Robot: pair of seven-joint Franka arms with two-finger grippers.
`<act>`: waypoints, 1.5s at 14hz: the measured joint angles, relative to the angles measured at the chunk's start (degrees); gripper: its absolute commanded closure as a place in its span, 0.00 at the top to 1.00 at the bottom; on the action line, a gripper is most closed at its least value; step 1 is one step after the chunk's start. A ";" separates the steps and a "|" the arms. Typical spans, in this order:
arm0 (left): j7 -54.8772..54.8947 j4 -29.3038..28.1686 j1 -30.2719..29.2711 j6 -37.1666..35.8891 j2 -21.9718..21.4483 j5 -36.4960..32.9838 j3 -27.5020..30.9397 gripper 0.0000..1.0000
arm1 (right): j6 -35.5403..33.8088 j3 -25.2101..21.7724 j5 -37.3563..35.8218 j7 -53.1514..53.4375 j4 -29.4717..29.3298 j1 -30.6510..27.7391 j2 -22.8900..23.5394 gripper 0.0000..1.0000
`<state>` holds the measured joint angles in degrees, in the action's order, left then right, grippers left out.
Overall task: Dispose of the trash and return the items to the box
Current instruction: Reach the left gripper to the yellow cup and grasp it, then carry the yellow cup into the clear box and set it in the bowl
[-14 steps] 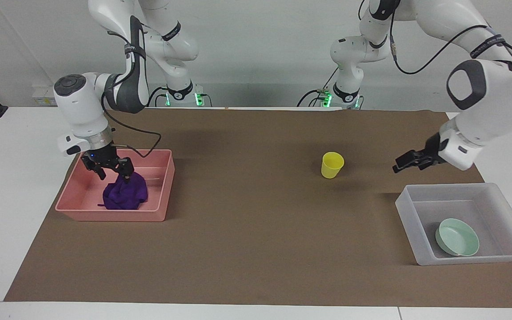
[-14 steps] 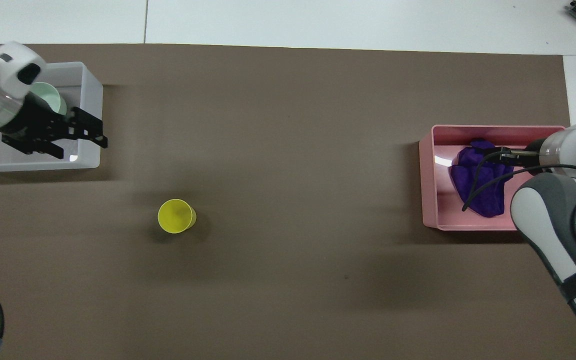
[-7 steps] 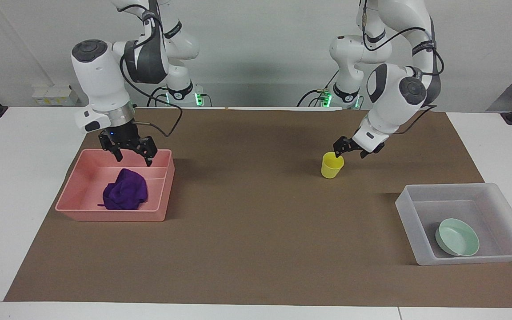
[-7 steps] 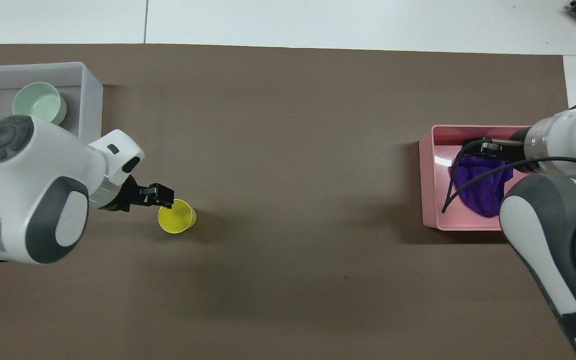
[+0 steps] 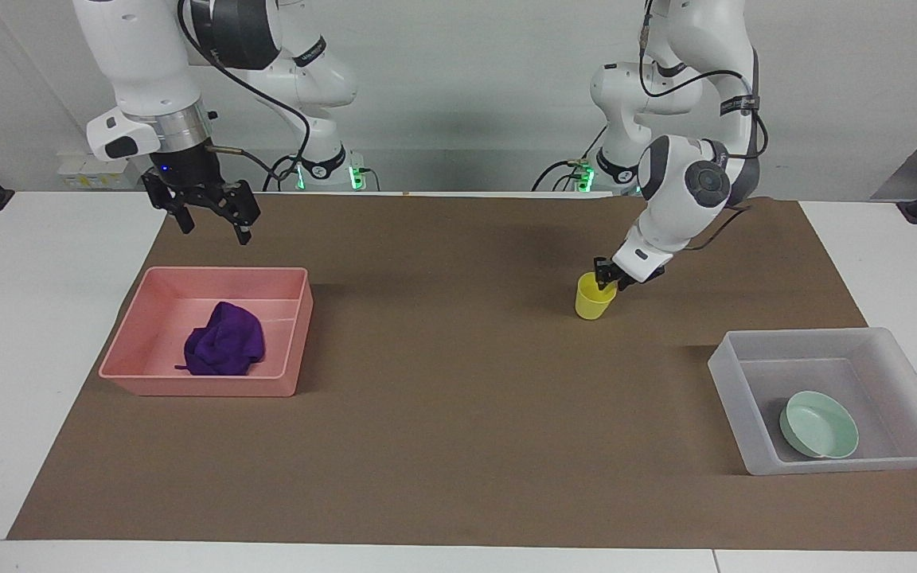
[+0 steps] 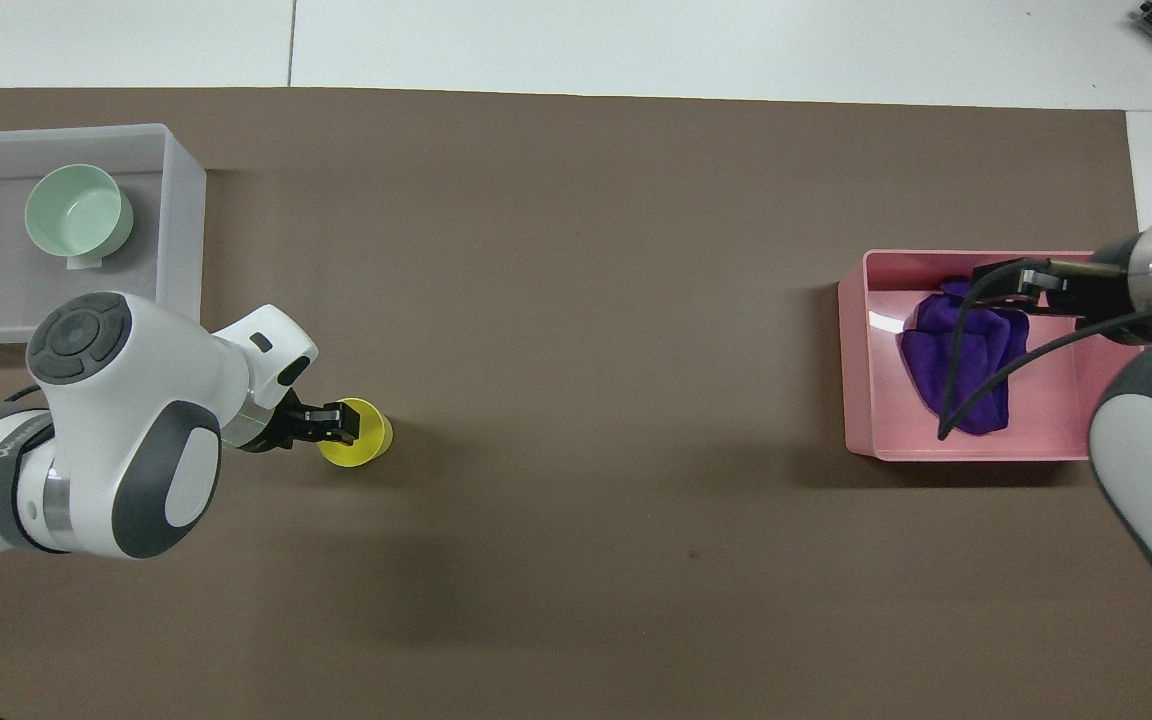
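The yellow cup (image 5: 594, 298) stands upright on the brown mat, also seen in the overhead view (image 6: 368, 446). My left gripper (image 5: 606, 278) is down at the cup's rim with its fingers close together across the rim wall; it also shows in the overhead view (image 6: 340, 422). The purple cloth (image 5: 224, 344) lies loose in the pink tray (image 5: 204, 387). My right gripper (image 5: 214, 228) is open and empty, raised above the inside of the tray. The mint-green bowl (image 5: 819, 425) sits in the translucent box (image 5: 745, 430) at the left arm's end.
The brown mat (image 5: 442, 414) covers most of the white table. In the overhead view the box (image 6: 182, 240) holds the bowl (image 6: 78, 208), and the right gripper (image 6: 1021, 284) covers part of the cloth (image 6: 966, 360) in the pink tray (image 6: 858, 400).
My right gripper let go of the cloth in the pink tray and rose, open. My left gripper swung from over the box to the yellow cup and came down on its rim.
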<state>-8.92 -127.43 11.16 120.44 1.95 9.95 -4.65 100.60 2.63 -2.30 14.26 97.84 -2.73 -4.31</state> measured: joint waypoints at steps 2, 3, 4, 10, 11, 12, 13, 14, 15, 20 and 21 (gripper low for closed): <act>0.00 0.22 -0.06 0.17 1.24 0.32 0.25 0.00 | -1.55 -0.63 0.00 0.00 -0.34 -0.77 -0.79 1.00; -0.08 0.63 -0.26 0.12 1.25 0.32 0.34 0.00 | -2.22 -1.34 0.00 0.00 -0.36 -0.90 -1.18 1.00; -0.09 1.35 -0.81 -0.42 1.25 0.28 0.70 0.00 | -2.97 -2.22 0.00 -0.01 -0.39 -0.93 -1.52 1.00; 0.87 23.67 -13.95 -21.65 1.12 -0.09 1.87 0.00 | -4.44 -4.28 0.00 -6.87 -0.29 -0.73 -1.60 1.00; 0.91 27.61 -16.41 -22.68 1.33 -0.21 1.95 0.00 | -4.44 -4.01 0.00 -6.87 -0.28 -0.50 -1.22 1.00; 0.94 30.97 -18.71 -23.22 1.92 -0.30 2.04 0.00 | -4.44 -3.74 0.00 -6.87 -0.25 -0.33 -0.76 1.00; 0.96 34.10 -20.94 -23.36 3.16 -0.35 2.10 0.00 | -4.44 -3.56 0.00 -6.87 -0.22 -0.17 -0.36 1.00; 1.04 36.80 -22.99 -23.34 5.06 -0.40 2.18 0.00 | -4.44 -3.35 0.01 -6.87 -0.19 -0.03 -0.13 1.00; 1.70 39.03 -24.91 -22.87 7.45 -0.46 2.22 0.00 | -4.44 -3.11 0.04 -6.87 -0.16 0.15 -0.07 1.00; 6.29 43.87 -29.58 -3.89 21.72 -0.44 1.98 0.00 | -4.59 -2.70 0.19 -7.09 0.73 0.25 -0.19 1.00; 6.29 44.16 -29.53 0.38 24.44 -0.42 1.54 0.00 | -6.11 -2.62 0.19 -7.29 0.27 0.25 -0.19 1.00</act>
<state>-2.63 -83.27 -18.37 120.82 26.39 9.53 -3.11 94.49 0.01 -2.11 6.96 98.11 -2.47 -4.50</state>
